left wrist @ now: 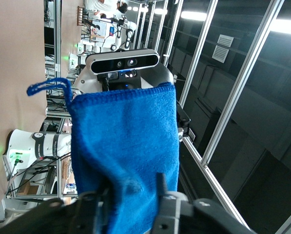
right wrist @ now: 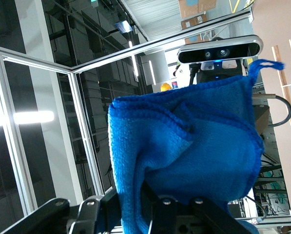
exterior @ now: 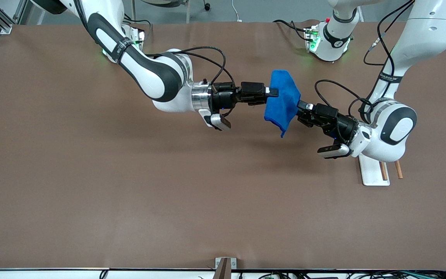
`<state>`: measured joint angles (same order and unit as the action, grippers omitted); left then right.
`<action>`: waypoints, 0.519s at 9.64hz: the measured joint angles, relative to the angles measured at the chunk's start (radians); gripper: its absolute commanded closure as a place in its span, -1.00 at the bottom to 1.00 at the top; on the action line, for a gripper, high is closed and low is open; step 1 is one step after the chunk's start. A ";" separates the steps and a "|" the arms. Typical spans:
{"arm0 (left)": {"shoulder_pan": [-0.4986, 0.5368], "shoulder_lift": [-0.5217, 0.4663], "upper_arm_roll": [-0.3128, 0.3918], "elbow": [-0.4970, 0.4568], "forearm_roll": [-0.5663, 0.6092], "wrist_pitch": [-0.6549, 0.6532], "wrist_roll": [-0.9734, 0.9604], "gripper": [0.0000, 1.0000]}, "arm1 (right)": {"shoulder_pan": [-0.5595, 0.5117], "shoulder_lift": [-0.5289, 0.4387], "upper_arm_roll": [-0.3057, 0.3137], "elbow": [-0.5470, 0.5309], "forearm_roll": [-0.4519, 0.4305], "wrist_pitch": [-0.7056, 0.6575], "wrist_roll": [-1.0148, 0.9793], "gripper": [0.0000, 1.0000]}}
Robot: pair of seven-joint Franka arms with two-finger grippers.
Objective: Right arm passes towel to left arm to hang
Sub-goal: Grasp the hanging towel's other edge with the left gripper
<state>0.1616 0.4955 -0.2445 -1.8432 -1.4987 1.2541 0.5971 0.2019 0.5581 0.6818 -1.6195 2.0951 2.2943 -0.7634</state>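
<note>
towel (exterior: 282, 101) loop (left wrist: 48, 87) shows in all three views.

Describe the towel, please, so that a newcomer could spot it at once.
Over the middle of the brown table, the two arms' grippers meet in the air. Stretched between the right gripper and the left gripper hangs the towel: the only bright blue, soft thing here, with a corner loop.

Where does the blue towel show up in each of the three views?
Front view: towel hangs mid-table between the right end effector and left end effector.
Left wrist view: towel fills the centre.
Right wrist view: towel fills the centre.
Shared landmark: its corner loop, also in the right wrist view.
</note>
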 measured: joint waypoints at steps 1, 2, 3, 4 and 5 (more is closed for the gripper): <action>0.002 0.000 0.000 0.000 0.000 0.000 0.000 1.00 | 0.000 0.000 0.000 0.000 0.000 0.000 -0.003 1.00; 0.003 -0.001 0.000 0.000 0.000 0.000 -0.005 1.00 | 0.000 0.000 0.000 0.000 0.000 0.000 -0.005 1.00; 0.003 -0.001 0.000 0.001 0.000 0.000 -0.016 1.00 | 0.000 0.000 0.000 0.000 0.001 0.000 -0.007 1.00; 0.003 -0.002 0.000 0.003 -0.001 0.000 -0.030 1.00 | 0.000 0.000 0.000 0.000 0.001 0.000 -0.008 1.00; 0.004 -0.003 0.000 0.009 -0.001 0.000 -0.047 1.00 | 0.000 0.000 0.000 0.000 0.001 0.000 -0.008 1.00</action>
<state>0.1652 0.4924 -0.2443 -1.8341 -1.4998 1.2541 0.5503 0.2022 0.5581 0.6819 -1.6195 2.0963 2.2948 -0.7714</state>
